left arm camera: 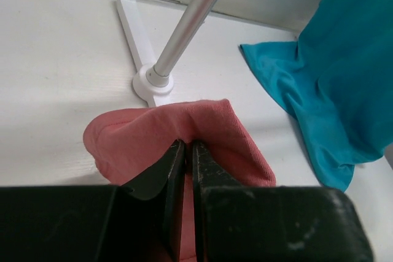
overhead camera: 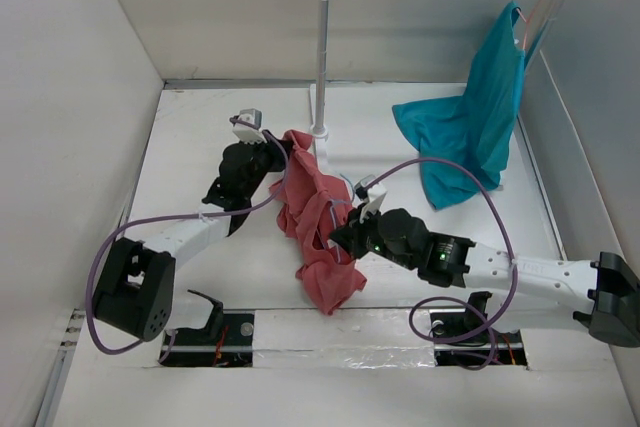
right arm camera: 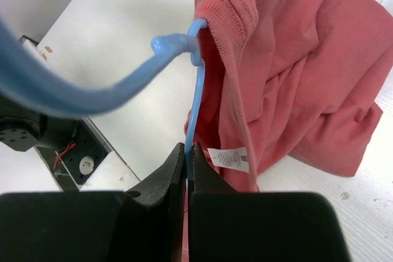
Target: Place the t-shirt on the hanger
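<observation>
Nearest the arm bases, the right gripper (overhead camera: 342,237) had its fingers closed together on the thin light-blue wire of the hanger (right arm camera: 195,90). In the right wrist view, that wire rose from between the fingertips to a twisted bend right beside the ribbed neckline of the coral t-shirt (right arm camera: 295,78). A blurred stretch of the wire swept off across the left foreground. A white label (right arm camera: 228,158) hung from the shirt just beside the fingers.

In the overhead view the t-shirt (overhead camera: 318,222) lay bunched in a long crumpled heap on the white worktop (overhead camera: 190,137), stretched between the two arms, and the hanger was almost wholly lost against it.

At the heap's far end the left gripper (left arm camera: 185,146) was clamped on a raised fold of the t-shirt.

Just beyond that fold stood the base of the white rack (left arm camera: 184,26). A teal garment (overhead camera: 470,132) hung from the right end of its rail, its lower part spilling onto the worktop, well apart from the shirt.
</observation>
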Controlling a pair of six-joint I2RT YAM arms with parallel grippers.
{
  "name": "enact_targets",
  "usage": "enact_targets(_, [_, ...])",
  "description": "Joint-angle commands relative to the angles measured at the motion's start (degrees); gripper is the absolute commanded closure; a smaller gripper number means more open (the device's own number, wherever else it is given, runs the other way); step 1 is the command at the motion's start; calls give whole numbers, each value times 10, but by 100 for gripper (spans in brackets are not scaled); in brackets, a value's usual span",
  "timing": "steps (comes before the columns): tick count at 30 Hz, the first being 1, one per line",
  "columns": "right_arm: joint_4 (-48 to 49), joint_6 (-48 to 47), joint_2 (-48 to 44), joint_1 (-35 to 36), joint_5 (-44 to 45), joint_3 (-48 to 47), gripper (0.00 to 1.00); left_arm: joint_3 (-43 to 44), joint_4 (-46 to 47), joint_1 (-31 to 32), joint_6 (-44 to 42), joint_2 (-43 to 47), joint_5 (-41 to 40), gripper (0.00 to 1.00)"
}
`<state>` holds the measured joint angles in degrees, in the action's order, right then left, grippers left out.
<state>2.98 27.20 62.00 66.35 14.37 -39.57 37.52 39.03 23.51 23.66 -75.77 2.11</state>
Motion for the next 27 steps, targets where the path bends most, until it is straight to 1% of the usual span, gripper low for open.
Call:
enact_targets(1, [4,-12,-20,-4,9,-2,100,5,13,-3,-12,36,2,100])
enact_targets(3, [-9,-12,-28,-10,12,1,100,5,11,-3,-10,39,24,100])
enact_targets(6, [-12,-7,-52,-22,10,11,100,10,-3,-3,-2,34,31,100])
enact_targets(7, [-11,-11,-58,-22,4,14,100,9,-6,-3,-2,29,32,89])
enact_targets(8, [-14,-14,-64,-22,5,14,100,8,-8,-3,-2,27,35,82])
enact_targets(9, [-19,-14,-76,-22,10,13,100,5,-4,-3,-1,24,39,67])
enact_targets(10, [-21,-17,-79,-27,10,11,100,1,-3,-3,2,22,42,60])
enact_targets(11, [-24,-20,-83,-27,9,10,100,-2,0,-3,3,22,45,55])
enact_targets(12, [-25,-22,-86,-27,7,8,100,-6,6,-3,9,24,45,52])
enact_targets(13, [-28,-27,-86,-33,1,6,100,-21,11,-3,10,31,41,51])
enact_targets(15, [-28,-27,-88,-33,3,1,100,-38,37,-3,21,39,33,51])
enact_targets(16, [-50,-27,-89,-33,2,0,100,-52,41,-3,23,43,29,50])
enact_targets(18, [-47,-27,-93,-39,-6,3,100,-60,47,-3,23,45,26,50])
enact_targets(20, [-43,-29,-100,-39,-20,3,100,-56,43,-3,31,25,6,48])
enact_targets(22, [-44,-29,-104,-39,-30,0,100,-29,7,-18,49,-9,-9,47])
enact_targets(23, [-44,-31,-106,-39,-32,0,100,-24,1,-26,78,-17,-7,47])
enact_targets(24, [-44,-34,-110,-39,-34,-2,100,-24,17,-36,97,-21,-1,46])
enact_targets(25, [-48,-39,-111,-39,-36,-2,100,-34,34,-62,121,-30,7,45])
enact_targets(26, [-52,-39,-112,-39,-36,-2,100,-39,53,-76,170,-35,37,44])
enact_targets(27, [-53,-41,-114,-39,-36,-2,100,-42,82,-91,196,-41,55,42])
